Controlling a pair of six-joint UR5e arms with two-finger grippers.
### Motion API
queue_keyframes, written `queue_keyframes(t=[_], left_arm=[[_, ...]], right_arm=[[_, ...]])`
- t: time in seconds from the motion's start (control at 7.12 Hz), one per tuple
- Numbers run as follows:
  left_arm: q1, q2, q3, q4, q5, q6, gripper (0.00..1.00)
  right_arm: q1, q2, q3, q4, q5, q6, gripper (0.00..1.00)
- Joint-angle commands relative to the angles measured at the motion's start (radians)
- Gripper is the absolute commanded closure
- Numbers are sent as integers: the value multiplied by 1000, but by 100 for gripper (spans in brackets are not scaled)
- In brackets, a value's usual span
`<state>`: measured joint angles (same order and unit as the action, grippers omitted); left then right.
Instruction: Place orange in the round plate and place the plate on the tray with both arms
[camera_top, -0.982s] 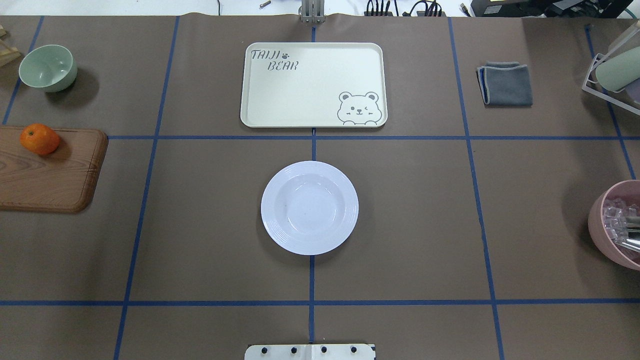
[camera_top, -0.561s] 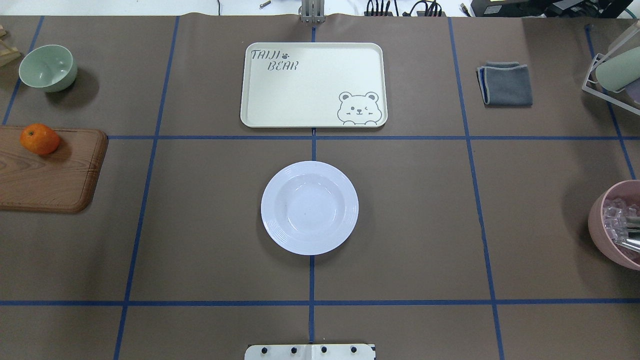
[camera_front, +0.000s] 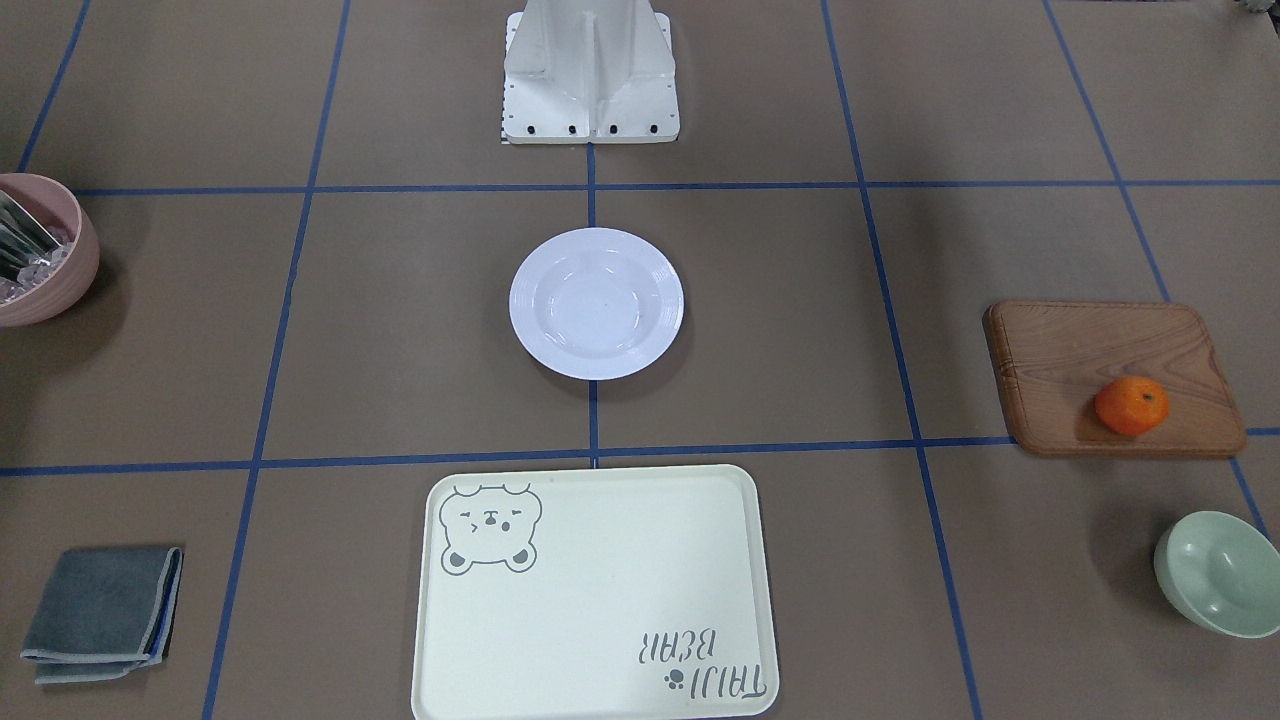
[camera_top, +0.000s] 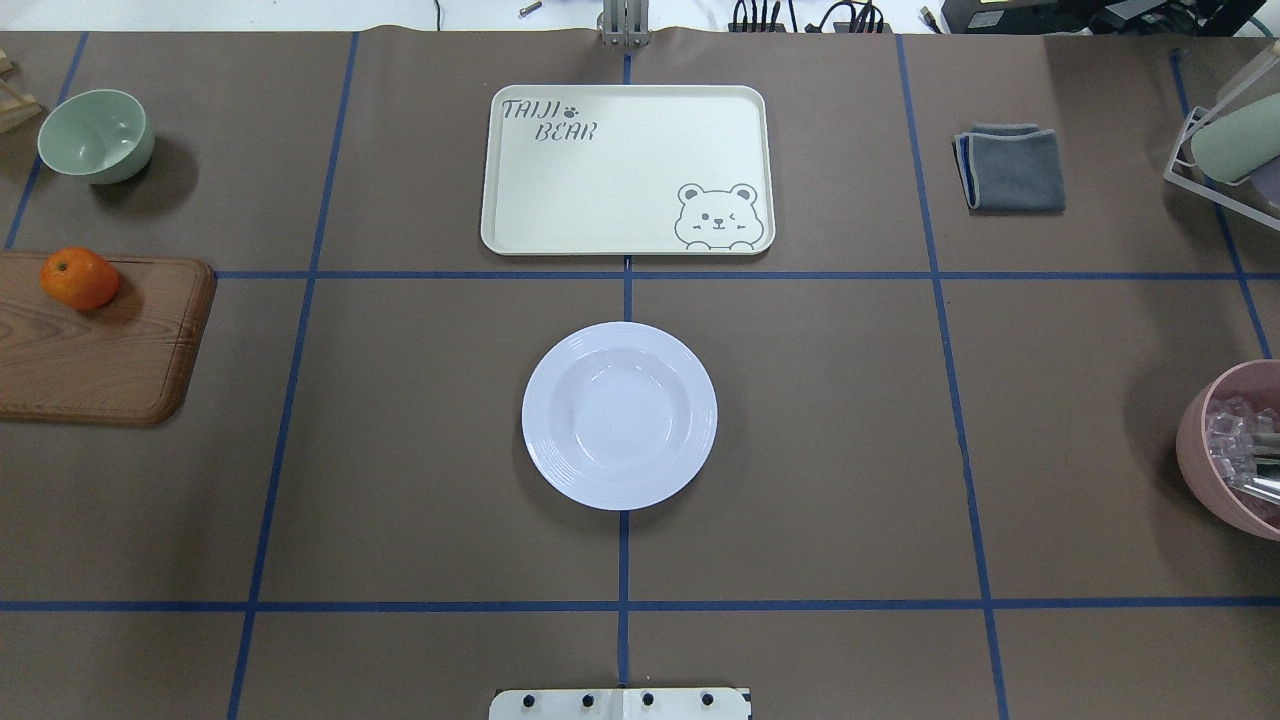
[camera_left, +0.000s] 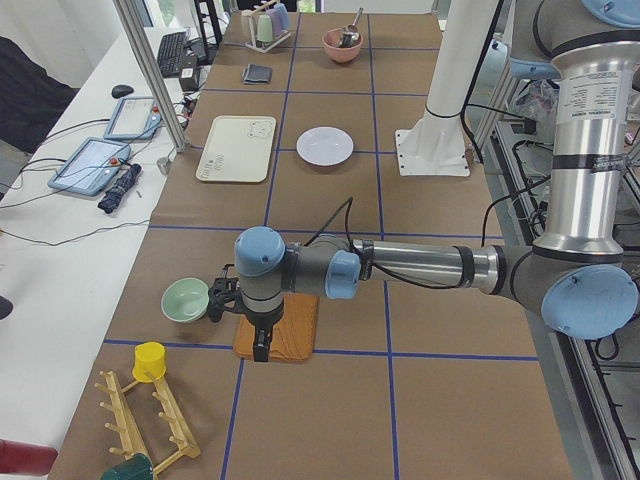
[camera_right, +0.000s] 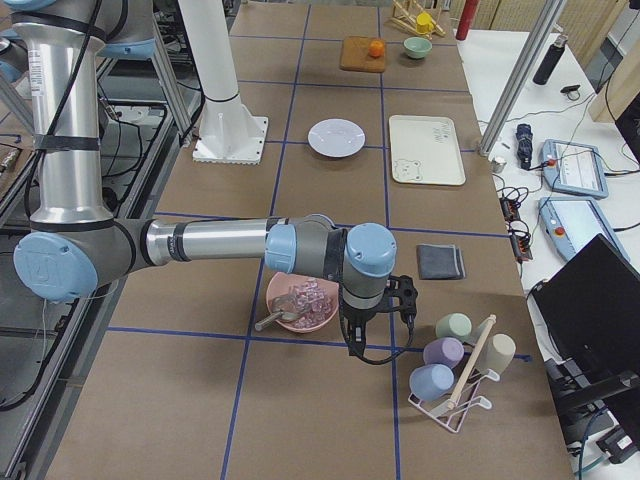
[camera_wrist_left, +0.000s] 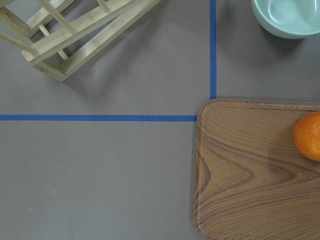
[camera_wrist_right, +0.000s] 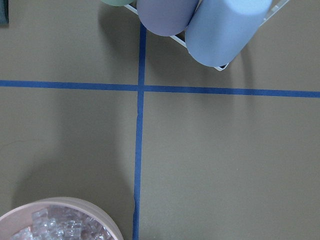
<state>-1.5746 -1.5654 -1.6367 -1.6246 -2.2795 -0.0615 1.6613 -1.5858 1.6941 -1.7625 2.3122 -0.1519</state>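
Note:
The orange (camera_top: 79, 278) lies on the far end of a wooden board (camera_top: 100, 350) at the table's left edge, also at the right in the left wrist view (camera_wrist_left: 309, 136). The white round plate (camera_top: 619, 415) sits empty at the table's middle. Beyond it lies the cream tray (camera_top: 627, 170) with the bear face, nothing on it. My left gripper (camera_left: 262, 342) hangs over the board's outer end, away from the orange. My right gripper (camera_right: 352, 338) hangs beside the pink bowl. Whether either is open or shut I cannot tell.
A pale green bowl (camera_top: 96, 135) stands behind the board. A pink bowl (camera_top: 1230, 450) with clear pieces sits at the right edge, a folded grey cloth (camera_top: 1010, 167) at the back right. A cup rack (camera_right: 455, 365) and a wooden rack (camera_left: 140, 420) stand at the table's ends.

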Motion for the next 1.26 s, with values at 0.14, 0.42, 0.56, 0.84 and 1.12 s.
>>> queue_keyframes(t=[0.14,0.42,0.56,0.84,1.12], left_arm=[[209,-34,-96,-4,-1,-155,1],[315,-87,-97,-5,2,-329,1],[338,-99,-57,-8,11,-330,1],[338,-180,110,-107,12,-333,1],[344,-248,277,-217,12,-333,1]], right_arm=[[-2,0,1,0,0,0,0],[-21,0,-1,-2,-5,-2,0],[-37,1,-2,0,-10,-5,0],[-41,3,-1,5,-8,-2,0],[-60,3,1,5,-13,-2,0]])
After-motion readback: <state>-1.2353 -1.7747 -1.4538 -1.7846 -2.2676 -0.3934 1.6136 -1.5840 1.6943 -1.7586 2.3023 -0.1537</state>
